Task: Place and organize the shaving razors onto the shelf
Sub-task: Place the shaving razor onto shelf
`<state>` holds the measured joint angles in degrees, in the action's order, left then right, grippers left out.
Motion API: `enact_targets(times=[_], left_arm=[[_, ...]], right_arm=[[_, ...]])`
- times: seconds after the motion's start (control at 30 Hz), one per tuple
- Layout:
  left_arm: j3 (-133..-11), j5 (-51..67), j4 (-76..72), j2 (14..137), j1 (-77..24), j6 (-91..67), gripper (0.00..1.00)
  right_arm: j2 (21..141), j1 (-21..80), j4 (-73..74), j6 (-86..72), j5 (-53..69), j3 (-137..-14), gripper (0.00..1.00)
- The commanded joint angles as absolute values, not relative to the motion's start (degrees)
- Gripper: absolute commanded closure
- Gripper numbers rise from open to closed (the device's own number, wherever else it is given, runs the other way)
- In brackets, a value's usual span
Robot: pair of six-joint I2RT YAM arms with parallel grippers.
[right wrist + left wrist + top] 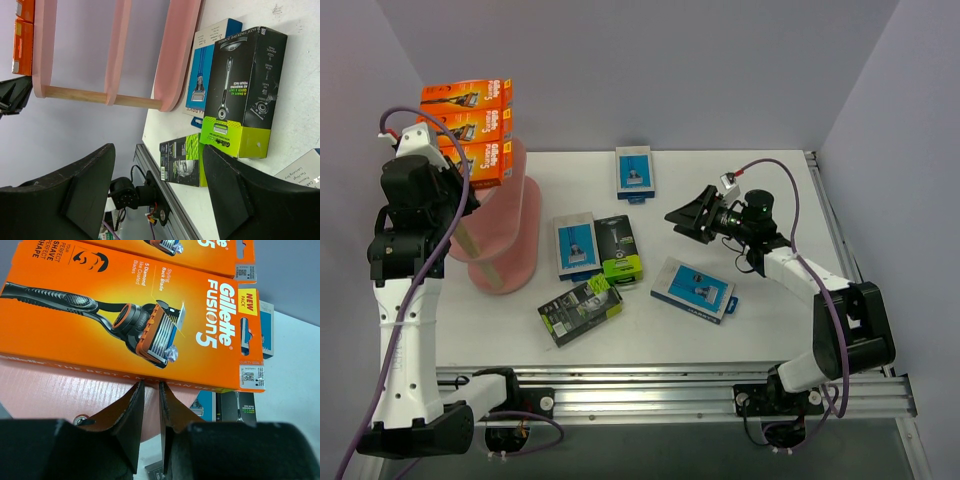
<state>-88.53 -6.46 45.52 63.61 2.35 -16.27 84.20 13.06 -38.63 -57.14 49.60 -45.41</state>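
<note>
Three orange razor packs (466, 96) (472, 126) (486, 161) lie in a row on the top board of the pink shelf (508, 235). My left gripper (463, 198) is at the nearest orange pack (130, 320). Its fingers are almost together with nothing between them, and the tips (151, 389) are right at that pack's lower edge. Three blue-and-grey packs (635, 172) (576, 245) (693, 289) and two black-and-lime packs (620, 250) (581, 310) lie flat on the table. My right gripper (690, 218) is open and empty, raised right of them, facing the black-and-lime packs (245, 90) (182, 160).
The shelf's lower boards (175, 55) show nothing on them in the right wrist view. The table's rail (670, 385) runs along the near edge. Grey walls close in at the back and sides.
</note>
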Motion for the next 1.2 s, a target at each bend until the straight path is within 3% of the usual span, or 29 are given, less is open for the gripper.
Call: enact_targets(times=[0.0,0.23,0.37,0.4,0.63,0.73,0.8,1.17], left_arm=[[-88.7,-7.2,44.4,63.5,2.6,-15.8,0.73],[-90.2,-6.7,46.3,59.7,2.6,-16.1,0.67],[-88.8,-5.4,46.6,56.5,2.6,-17.0,0.57],[-87.8,-4.8,46.1,54.9,2.6,-17.0,0.50],[-84.6,-0.1,45.8,50.0,2.6,-14.6,0.34],[-82.4,1.7,46.0,47.6,2.6,-14.8,0.21],[-81.0,1.8,46.0,46.3,2.6,-15.0,0.04],[-71.8,14.0,39.2,40.9,1.3,-17.4,0.05]], right_arm=[[83.8,12.7,-41.7,-57.0,51.2,-46.1,0.34],[82.6,12.7,-40.9,-56.8,51.1,-45.4,0.34],[81.0,12.7,-37.5,-54.4,50.1,-45.2,0.34],[80.2,12.6,-35.1,-53.7,49.3,-45.3,0.34],[76.9,12.9,-25.1,-46.6,45.4,-45.4,0.34],[77.1,13.0,-23.5,-45.2,44.6,-43.8,0.34],[77.4,13.1,-23.5,-44.9,44.1,-42.2,0.34],[78.1,21.0,-20.2,-45.7,34.8,-40.6,0.34]])
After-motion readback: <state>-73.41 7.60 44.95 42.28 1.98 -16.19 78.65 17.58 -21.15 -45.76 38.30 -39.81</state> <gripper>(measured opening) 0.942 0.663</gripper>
